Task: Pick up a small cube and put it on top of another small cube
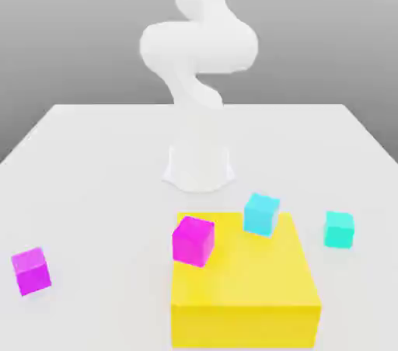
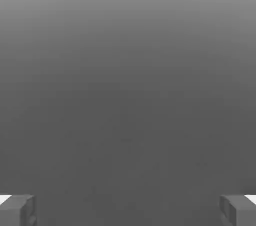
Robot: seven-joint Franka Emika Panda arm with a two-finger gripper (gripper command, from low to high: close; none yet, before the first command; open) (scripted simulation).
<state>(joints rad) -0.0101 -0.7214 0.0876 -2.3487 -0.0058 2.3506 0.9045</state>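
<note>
The small cube (image 1: 339, 230), plain turquoise-green, rests on the white table (image 1: 93, 171) just off the exterior view's right side of the big yellow block (image 1: 245, 287). A bluer sky-cyan cube (image 1: 261, 213) sits at the block's far edge. A magenta cube (image 1: 193, 241) sits at the block's left corner. In the hand view my gripper (image 2: 128, 210) is open. Its two grey fingertips (image 2: 17, 209) stand far apart, with nothing between them and only plain grey background beyond.
A second magenta cube (image 1: 31, 270) lies on the table at the exterior view's left. The white arm's base (image 1: 198, 163) stands mid-table behind the yellow block, and the arm rises out of the picture.
</note>
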